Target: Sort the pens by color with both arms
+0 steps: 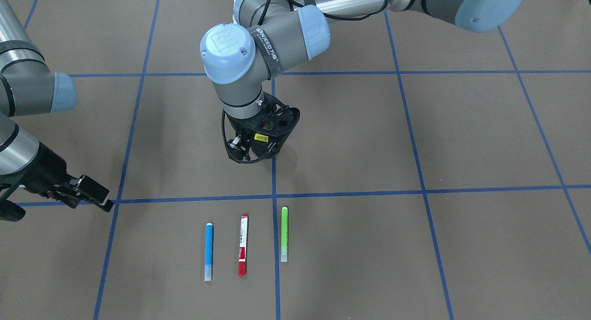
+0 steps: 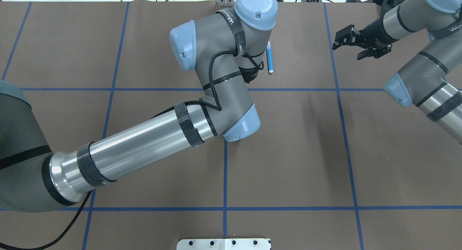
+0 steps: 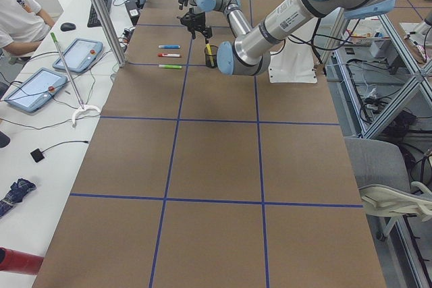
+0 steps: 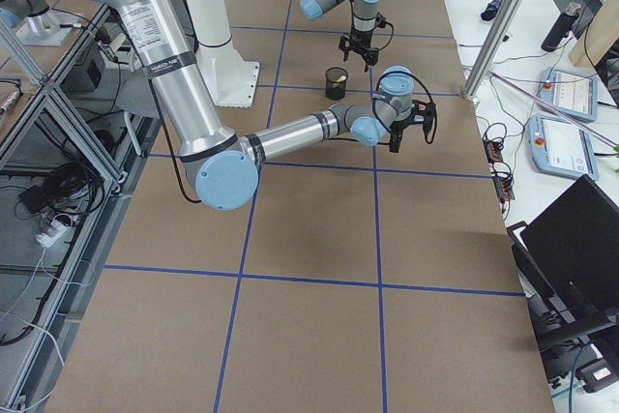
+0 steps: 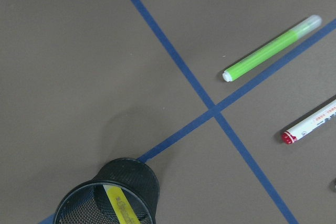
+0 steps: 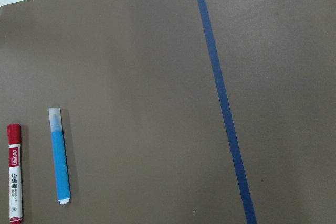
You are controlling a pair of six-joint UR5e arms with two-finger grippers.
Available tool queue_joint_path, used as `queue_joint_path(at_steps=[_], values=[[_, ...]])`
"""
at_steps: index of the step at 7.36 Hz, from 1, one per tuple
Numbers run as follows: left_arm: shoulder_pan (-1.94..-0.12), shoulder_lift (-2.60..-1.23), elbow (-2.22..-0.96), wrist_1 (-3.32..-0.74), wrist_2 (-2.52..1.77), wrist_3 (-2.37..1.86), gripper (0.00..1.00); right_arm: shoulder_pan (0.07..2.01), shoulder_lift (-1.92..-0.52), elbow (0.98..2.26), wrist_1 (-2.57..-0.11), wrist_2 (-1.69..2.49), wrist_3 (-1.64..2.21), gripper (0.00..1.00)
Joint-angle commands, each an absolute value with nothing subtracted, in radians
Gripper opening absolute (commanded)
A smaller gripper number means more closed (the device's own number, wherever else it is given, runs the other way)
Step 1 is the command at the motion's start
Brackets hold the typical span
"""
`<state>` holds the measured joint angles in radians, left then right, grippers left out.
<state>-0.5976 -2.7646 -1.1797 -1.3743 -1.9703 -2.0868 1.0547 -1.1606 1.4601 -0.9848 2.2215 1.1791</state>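
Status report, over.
Left gripper open near cup; right gripper open, empty. Blue pen, red pen, green pen side by side on table; yellow pen in cup. Left arm hides cup from overhead.

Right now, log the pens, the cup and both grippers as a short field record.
laid out: blue pen, red-and-white pen, green pen, parallel in a row, not touching
stowed: yellow pen inside the black mesh cup
left gripper: close to the cup, open
right gripper: open, empty, out beyond the blue pen's side
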Motion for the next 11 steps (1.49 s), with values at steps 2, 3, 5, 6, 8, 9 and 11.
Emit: queue_joint_path(at_steps=[2, 3, 5, 6, 8, 9, 11], values=[[-0.545, -2.816, -1.118, -1.304, -1.945, -2.002, 0.85, 1.054, -1.163, 1.459, -0.983, 2.221, 1.183, 0.99], [-0.545, -2.815, -1.118, -1.286, -1.945, -1.923, 0.79, 1.054, -1.163, 1.46, -0.983, 2.221, 1.183, 0.99], [-0.545, -2.815, -1.124, -1.272, -1.922, -1.858, 0.6, 1.054, -1.166, 1.46, -0.983, 2.221, 1.184, 0.99], [-0.545, -2.815, -1.124, -1.272, -1.921, -1.847, 0.52, 1.054, -1.167, 1.459, -0.983, 2.221, 1.184, 0.99], [-0.545, -2.812, -1.124, -1.275, -1.904, -1.845, 0.44, 1.054, -1.173, 1.454, -0.983, 2.221, 1.183, 0.99], [-0.543, -2.815, -1.126, -1.276, -1.904, -1.845, 0.46, 1.054, -1.172, 1.454, -0.983, 2.221, 1.183, 0.99], [-0.537, -2.816, -1.124, -1.278, -1.891, -1.845, 0.51, 1.055, -1.173, 1.451, -0.983, 2.218, 1.183, 0.99]])
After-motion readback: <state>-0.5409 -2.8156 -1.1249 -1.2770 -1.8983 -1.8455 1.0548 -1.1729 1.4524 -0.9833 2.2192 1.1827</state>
